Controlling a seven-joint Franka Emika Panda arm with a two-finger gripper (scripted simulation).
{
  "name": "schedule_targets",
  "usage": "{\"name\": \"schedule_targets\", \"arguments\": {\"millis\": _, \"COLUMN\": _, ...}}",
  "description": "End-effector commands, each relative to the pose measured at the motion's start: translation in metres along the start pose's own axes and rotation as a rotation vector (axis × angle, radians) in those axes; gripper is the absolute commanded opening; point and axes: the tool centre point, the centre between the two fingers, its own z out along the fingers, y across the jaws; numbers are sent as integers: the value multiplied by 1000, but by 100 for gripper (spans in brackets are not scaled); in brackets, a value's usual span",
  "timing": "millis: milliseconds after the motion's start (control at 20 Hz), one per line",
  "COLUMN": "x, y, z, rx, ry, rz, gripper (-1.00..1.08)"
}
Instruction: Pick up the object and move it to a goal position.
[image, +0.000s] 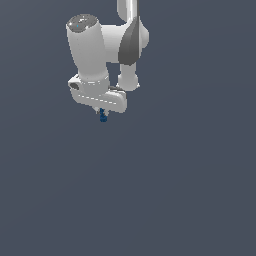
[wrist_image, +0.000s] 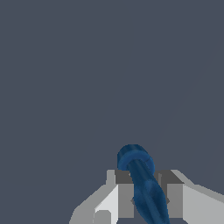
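Gripper (wrist_image: 144, 197) pinching dark blue object (wrist_image: 142, 179) btwn fingers, knobbly end sticking out.

The object (image: 103, 116) is tiny and dark blue; a short stem with a rounded, ring-like end (wrist_image: 134, 158); it hangs pinched between the white fingers (wrist_image: 125, 199), its knobbly end poking out just past their tips.
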Motion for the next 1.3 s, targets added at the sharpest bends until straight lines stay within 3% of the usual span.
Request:
{"name": "schedule_targets", "arguments": {"millis": 0, "x": -5, "y": 21, "z": -24, "rx": 1, "ry": 0, "rz": 0, "gripper": -100}}
{"name": "schedule_targets", "arguments": {"millis": 650, "x": -19, "y": 122, "z": -139, "rx": -1, "ry": 0, "rz": 0, "gripper": -100}}
{"name": "schedule_targets", "arguments": {"millis": 900, "x": -21, "y": 145, "z": -165, "rx": -2, "ry": 0, "rz": 0, "gripper": -100}}
{"name": "schedule_targets", "arguments": {"millis": 1250, "x": -20, "y": 157, "z": -180, "rx": -3, "ry": 1, "rz": -1, "gripper": -100}}
